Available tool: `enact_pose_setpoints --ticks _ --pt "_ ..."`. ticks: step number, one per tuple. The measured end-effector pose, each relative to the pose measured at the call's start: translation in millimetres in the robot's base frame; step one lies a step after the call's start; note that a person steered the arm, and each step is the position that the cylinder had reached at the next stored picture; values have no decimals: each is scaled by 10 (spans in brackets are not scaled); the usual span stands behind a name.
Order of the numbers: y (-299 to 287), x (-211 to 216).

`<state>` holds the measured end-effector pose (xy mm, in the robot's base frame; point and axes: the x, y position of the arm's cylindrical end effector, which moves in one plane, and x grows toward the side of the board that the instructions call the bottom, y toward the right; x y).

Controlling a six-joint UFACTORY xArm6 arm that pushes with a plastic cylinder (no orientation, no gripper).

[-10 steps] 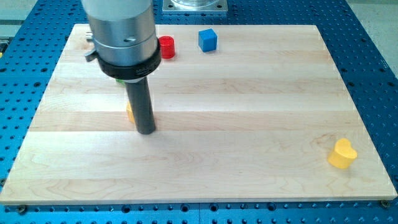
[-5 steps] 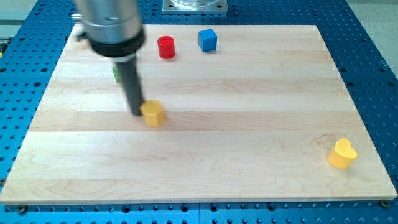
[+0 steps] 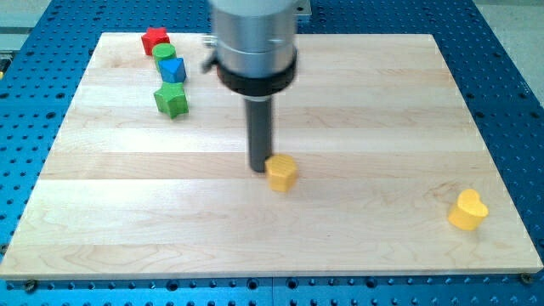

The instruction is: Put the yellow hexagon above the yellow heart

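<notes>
The yellow hexagon (image 3: 281, 172) lies near the middle of the wooden board. My tip (image 3: 259, 168) touches its left side. The yellow heart (image 3: 467, 210) lies near the board's lower right corner, far to the right of the hexagon and a little lower in the view.
At the board's upper left stand a red block (image 3: 155, 39), a green round block (image 3: 165, 54), a blue block (image 3: 172, 70) and a green star-like block (image 3: 172, 99). The arm's grey body (image 3: 253, 38) hides part of the board's top edge.
My tip has moved right, pushing the yellow hexagon about a hundred pixels to the right and slightly down. The red cylinder and blue cube at the top are now hidden behind the arm.
</notes>
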<state>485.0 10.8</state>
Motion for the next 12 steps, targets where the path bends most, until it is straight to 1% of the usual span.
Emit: enact_pose_setpoints --ticks 1,2,3,4,5,6,7,8,10,12 --pt "64 20" --pt "-560 228" --pt "-106 388" --pt "566 405" --pt "895 400" --pt "619 286" --pt "1201 100" --pt "1747 167" --pt "2179 29" --pt "2253 63"
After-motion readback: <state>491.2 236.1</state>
